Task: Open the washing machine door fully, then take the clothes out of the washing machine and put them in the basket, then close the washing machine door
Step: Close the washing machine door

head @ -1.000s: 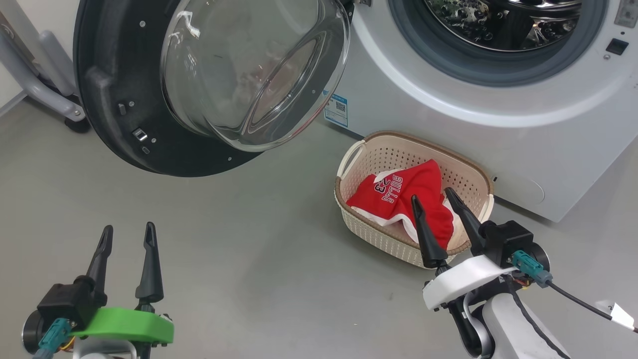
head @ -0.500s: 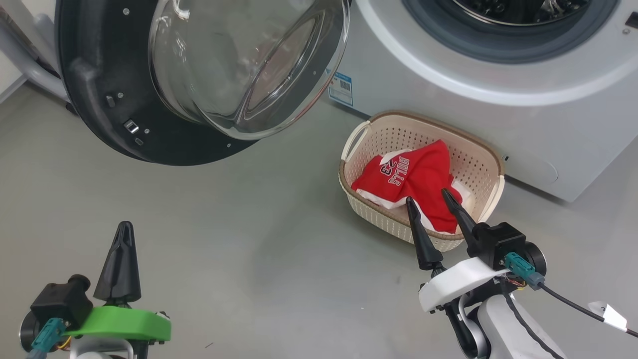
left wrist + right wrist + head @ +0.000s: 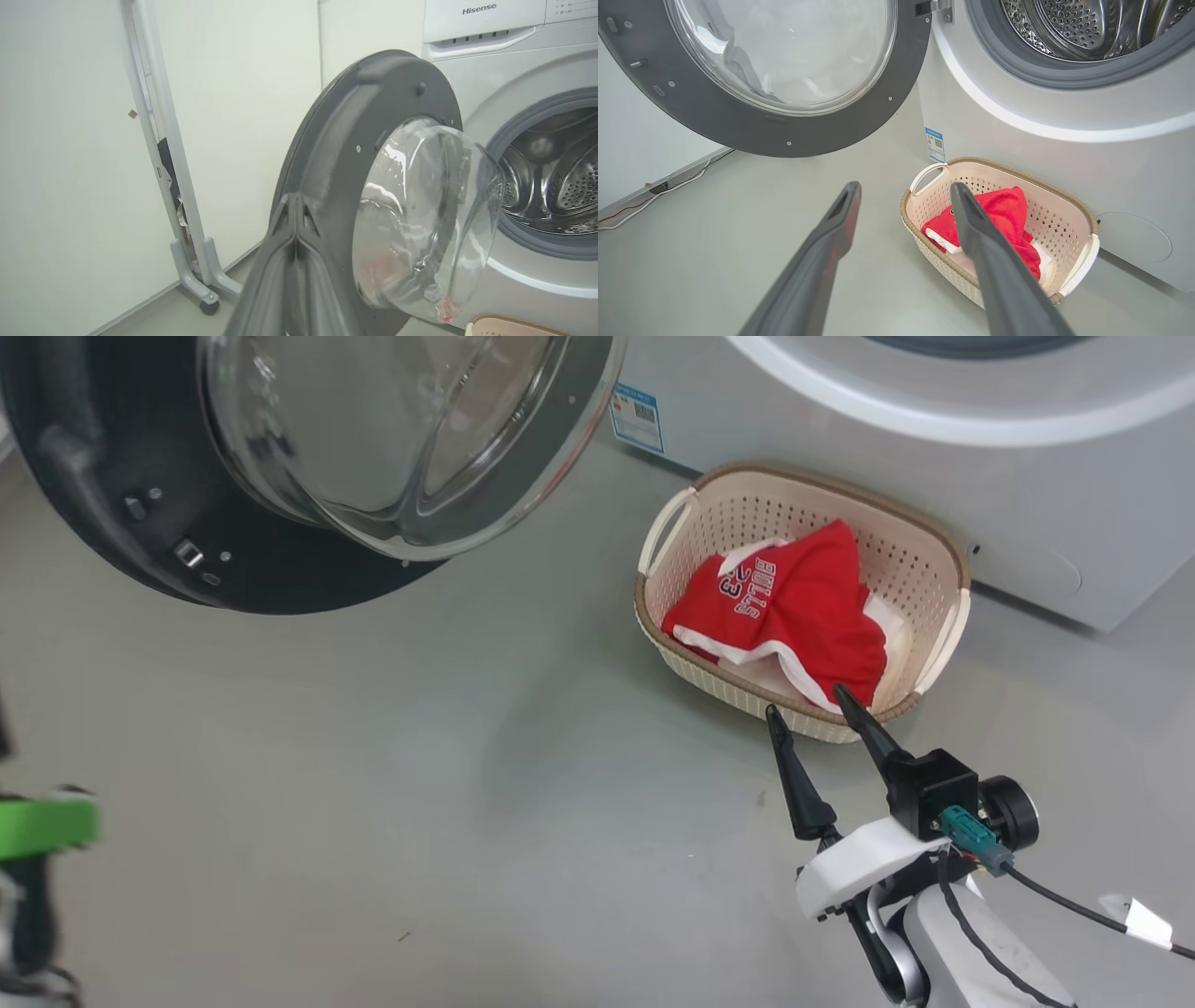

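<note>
Swung wide open at the upper left of the head view: washing machine door (image 3: 308,457), black rim around a bulging clear glass bowl, hinged at the left of the washing machine (image 3: 840,467). Behind the grey gasket in the right wrist view, perforated steel drum (image 3: 1087,28).

Reads "Hisense" (image 3: 479,9) in grey letters on the machine's top panel, seen in the left wrist view. Low on the front corner, small blue sticker (image 3: 637,418) with a square code; print too small to read.

On the grey floor (image 3: 373,803), just in front of the machine and to the lower right of the door: cream basket (image 3: 822,513) with brown rim. Inside it, the clothes (image 3: 794,616): red jersey with white trim, crumpled over white fabric. Lettering "BULLS" beside "23" (image 3: 747,588), turned sideways to the head camera.

Right gripper (image 3: 805,700) spread and empty, tips close to the basket's near rim in the head view. In its own wrist view, one finger crossing the red cloth, the other over bare floor.

Left gripper (image 3: 295,205) pressed together with nothing between, pointing at the inner face of the door's rim; contact impossible to tell. Green wrist mount (image 3: 37,826) blurred at the left edge of the head view.

On the cable by the right wrist, white tag (image 3: 1139,922), no legible writing.
</note>
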Robot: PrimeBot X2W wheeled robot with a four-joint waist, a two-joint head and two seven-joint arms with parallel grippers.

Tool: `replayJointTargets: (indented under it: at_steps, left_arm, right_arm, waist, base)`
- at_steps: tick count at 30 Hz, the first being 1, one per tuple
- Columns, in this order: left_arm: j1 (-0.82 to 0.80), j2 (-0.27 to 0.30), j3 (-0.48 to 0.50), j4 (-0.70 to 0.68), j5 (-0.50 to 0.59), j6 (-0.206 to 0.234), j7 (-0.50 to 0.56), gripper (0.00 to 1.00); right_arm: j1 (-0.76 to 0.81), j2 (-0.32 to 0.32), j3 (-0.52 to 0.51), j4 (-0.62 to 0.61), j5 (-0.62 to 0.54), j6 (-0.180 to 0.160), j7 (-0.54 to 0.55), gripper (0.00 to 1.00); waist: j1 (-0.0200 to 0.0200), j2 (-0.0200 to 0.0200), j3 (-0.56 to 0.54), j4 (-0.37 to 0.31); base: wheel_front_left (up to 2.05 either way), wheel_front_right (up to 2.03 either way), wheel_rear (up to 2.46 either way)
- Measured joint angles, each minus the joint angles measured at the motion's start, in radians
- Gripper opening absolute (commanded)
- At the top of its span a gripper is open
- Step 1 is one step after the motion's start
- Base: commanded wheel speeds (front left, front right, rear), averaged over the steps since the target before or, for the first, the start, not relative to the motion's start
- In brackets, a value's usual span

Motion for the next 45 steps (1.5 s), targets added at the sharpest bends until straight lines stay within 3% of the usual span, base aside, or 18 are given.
replayJointTargets:
  at_steps: [7,11,19,24,35,45]
  left_arm:
    - [-0.122,0.148,0.086,0.016,-0.057,-0.001,-0.003,0.00]
    - [-0.211,0.164,0.157,0.058,-0.203,-0.001,0.026,0.00]
    - [-0.360,0.264,0.308,0.260,-0.417,-0.001,0.163,0.00]
    - [-0.443,0.282,0.397,0.429,-0.544,0.025,0.261,0.00]
    - [-0.638,0.264,0.604,0.703,-0.819,0.218,0.440,0.00]
    - [-0.698,0.289,0.603,0.790,-0.848,0.230,0.544,0.00]
  right_arm:
    - [-0.046,-0.001,0.001,-0.013,-0.004,0.000,0.001,1.00]
    - [-0.062,0.000,0.004,-0.013,-0.012,0.000,0.001,1.00]
    - [-0.077,0.001,0.004,-0.012,-0.012,0.000,0.000,1.00]
    - [-0.078,0.002,0.005,-0.005,-0.012,0.000,-0.001,1.00]
    - [-0.078,0.007,0.010,0.011,-0.012,0.001,-0.002,1.00]
    - [-0.078,0.015,0.021,0.018,-0.010,0.001,-0.010,1.00]
  waist:
    - [0.0000,0.0000,0.060,-0.030]
    - [0.0000,0.0000,0.080,-0.056]
    - [0.0000,0.0000,0.102,-0.108]
    - [0.0000,0.0000,0.106,-0.133]
    - [0.0000,0.0000,0.086,-0.166]
    - [0.0000,0.0000,0.065,-0.187]
  base:
    - [0.00,0.00,0.00]
    - [0.00,0.00,0.00]
    - [0.00,0.00,0.00]
    - [0.00,0.00,0.00]
    - [0.00,0.00,0.00]
    - [0.00,0.00,0.00]
